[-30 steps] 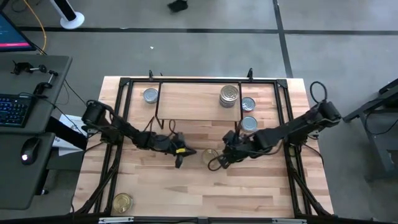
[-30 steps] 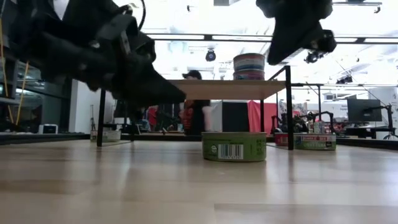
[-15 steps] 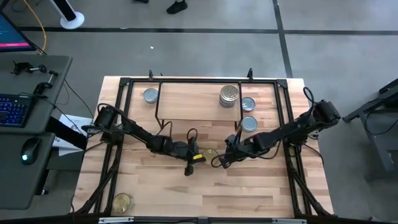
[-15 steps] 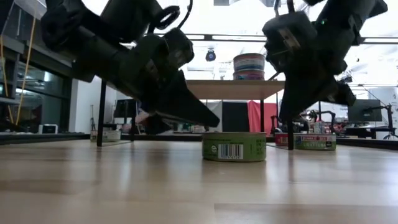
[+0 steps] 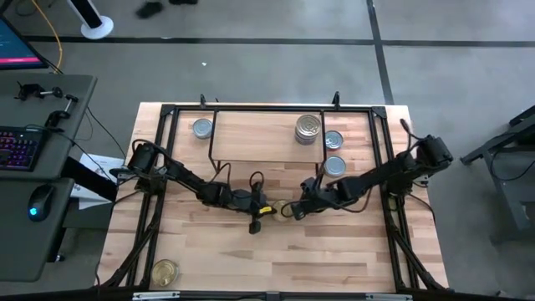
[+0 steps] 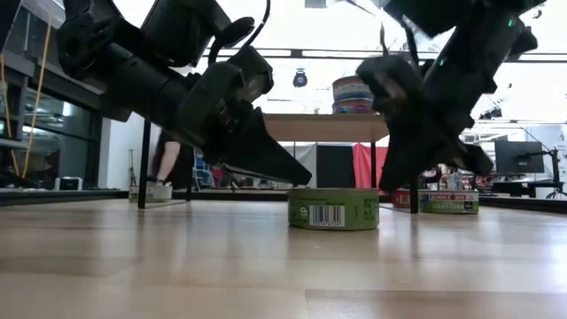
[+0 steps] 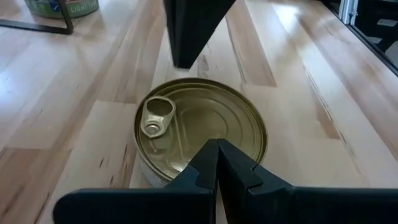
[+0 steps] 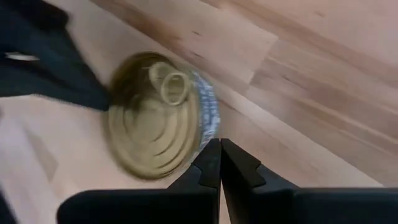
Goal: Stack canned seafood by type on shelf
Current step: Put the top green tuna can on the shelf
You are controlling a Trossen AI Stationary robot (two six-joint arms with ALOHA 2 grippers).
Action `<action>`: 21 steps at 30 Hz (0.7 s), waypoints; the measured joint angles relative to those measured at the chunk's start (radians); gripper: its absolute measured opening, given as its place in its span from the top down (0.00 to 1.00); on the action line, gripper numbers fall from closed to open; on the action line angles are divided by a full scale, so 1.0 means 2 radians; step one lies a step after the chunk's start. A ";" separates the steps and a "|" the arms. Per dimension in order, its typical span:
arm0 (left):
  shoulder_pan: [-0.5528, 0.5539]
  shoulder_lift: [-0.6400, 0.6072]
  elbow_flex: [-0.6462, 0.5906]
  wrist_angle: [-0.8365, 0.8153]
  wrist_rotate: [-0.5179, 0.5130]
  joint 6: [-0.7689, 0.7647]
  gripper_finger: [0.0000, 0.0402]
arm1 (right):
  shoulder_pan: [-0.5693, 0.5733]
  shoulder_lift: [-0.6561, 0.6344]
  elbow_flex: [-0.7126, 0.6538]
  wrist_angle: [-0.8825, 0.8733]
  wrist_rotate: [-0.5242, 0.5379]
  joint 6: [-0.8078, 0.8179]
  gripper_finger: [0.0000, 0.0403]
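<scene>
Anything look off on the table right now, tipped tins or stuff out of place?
One gold tin sits alone at the table's near left corner, far from the shelf and the others. The gold tin in the middle stands flat between the left gripper and right gripper, both with jaws shut. Nothing tipped or spilled.

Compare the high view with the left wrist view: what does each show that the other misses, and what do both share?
Only the high view shows the shelf carrying a stack of tins, a lone tin near the table's front left corner, and both arms meeting at mid-table.

Only the left wrist view shows the gold tin in detail: its pull tab, and the left gripper with fingers closed together, tips at the tin's near rim.

Both show the wood table and the right gripper reaching the same tin from the opposite side.
</scene>
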 joint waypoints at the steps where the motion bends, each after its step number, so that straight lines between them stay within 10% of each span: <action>1: 0.000 0.000 0.000 -0.001 0.000 0.001 1.00 | -0.002 0.007 0.000 0.003 -0.001 0.003 1.00; 21: -0.001 -0.004 0.001 -0.061 0.005 -0.016 1.00 | 0.012 0.018 0.018 0.069 -0.036 0.028 1.00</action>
